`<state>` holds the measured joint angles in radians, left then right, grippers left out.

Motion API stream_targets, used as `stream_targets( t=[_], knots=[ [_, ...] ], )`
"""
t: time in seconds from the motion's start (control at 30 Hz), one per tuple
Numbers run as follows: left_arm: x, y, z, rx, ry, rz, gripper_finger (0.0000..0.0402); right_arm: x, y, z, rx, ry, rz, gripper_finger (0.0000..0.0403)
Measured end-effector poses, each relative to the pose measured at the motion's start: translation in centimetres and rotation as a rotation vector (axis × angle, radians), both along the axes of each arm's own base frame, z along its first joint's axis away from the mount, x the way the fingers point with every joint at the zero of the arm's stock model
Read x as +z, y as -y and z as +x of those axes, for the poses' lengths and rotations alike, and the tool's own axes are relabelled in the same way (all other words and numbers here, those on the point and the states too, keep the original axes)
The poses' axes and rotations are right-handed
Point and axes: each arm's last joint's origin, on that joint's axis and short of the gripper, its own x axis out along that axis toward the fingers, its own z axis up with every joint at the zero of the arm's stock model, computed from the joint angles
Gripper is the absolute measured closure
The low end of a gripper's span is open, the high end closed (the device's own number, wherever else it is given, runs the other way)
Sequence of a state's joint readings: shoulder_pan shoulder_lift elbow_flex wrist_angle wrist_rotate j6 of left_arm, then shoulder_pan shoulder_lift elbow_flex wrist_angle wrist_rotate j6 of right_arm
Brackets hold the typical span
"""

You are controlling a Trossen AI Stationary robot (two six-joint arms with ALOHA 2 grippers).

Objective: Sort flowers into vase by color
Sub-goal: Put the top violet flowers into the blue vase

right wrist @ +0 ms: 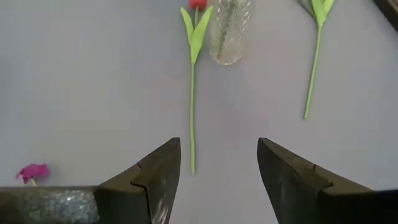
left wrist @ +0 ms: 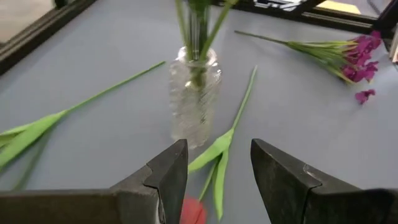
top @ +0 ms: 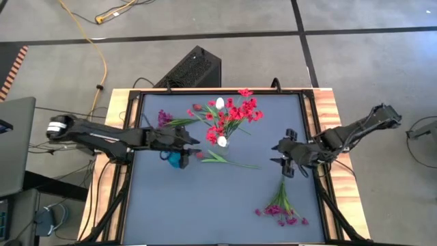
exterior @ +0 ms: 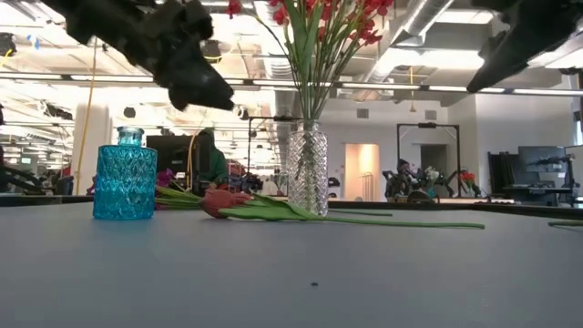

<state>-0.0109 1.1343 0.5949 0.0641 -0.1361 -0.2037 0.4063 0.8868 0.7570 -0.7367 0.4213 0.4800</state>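
A clear glass vase (top: pixel 222 131) stands mid-table with red blossoms (top: pixel 239 111) and white buds (top: pixel 220 104) in it. Left of it stands a blue glass vase (top: pixel 176 159). A pink-red tulip (top: pixel 225 158) lies flat on the table beside the clear vase (left wrist: pixel 194 93), its stem (right wrist: pixel 192 93) pointing toward the right. A magenta bunch (top: pixel 283 208) lies near the right front. A purple sprig (top: pixel 164 117) lies at the far left. My left gripper (top: pixel 196 141) hangs open above the tulip's bud end. My right gripper (top: pixel 276 154) hangs open past the stem's free end.
The table has a raised dark frame (top: pixel 311 116) around its grey top. A loose magenta blossom (right wrist: pixel 32 172) lies apart from its bunch (left wrist: pixel 348 53). Another green stem (left wrist: pixel 62 118) lies on the far side of the clear vase. Bare table top lies along the near left.
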Motion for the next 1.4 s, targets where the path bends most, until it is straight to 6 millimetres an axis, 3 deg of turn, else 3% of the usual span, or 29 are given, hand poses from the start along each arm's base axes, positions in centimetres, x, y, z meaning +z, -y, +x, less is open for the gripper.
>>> stream_targets(
  t=[0.23, 0.5, 0.7, 0.83, 1.1, 1.27, 1.4],
  knots=[
    [1.2, -1.0, -3.4, 0.153, -0.089, 0.042, 0.0237, -0.9, -0.3, 0.5, 0.005, 0.008, 0.004, 0.0163],
    [-1.5, -8.1, -3.5, 0.298, -0.284, 0.080, 0.0237, -1.1, -0.8, 1.6, 0.032, 0.032, -0.013, 0.0163],
    [-4.5, -12.8, -2.5, 0.256, -0.309, 0.080, 0.0237, -1.9, -1.0, 2.1, 0.035, -0.021, -0.037, 0.0163],
    [-6.3, -14.8, -1.5, 0.255, -0.323, 0.128, 0.0237, -2.2, -1.1, 2.2, 0.045, -0.043, -0.055, 0.0163],
    [-9.3, -18.6, 1.4, 0.213, -0.515, 0.082, 0.0237, -2.2, -0.6, 2.4, 0.098, -0.058, -0.141, 0.0163],
    [-9.6, -19.6, 2.8, 0.131, -0.650, 0.048, 0.0248, -2.2, -0.1, 2.5, 0.068, -0.064, -0.142, 0.0163],
    [-8.5, -18.8, 2.8, 0.082, -0.765, -0.004, 0.0324, -2.2, -0.1, 2.5, 0.071, -0.064, -0.135, 0.0163]
  ],
)
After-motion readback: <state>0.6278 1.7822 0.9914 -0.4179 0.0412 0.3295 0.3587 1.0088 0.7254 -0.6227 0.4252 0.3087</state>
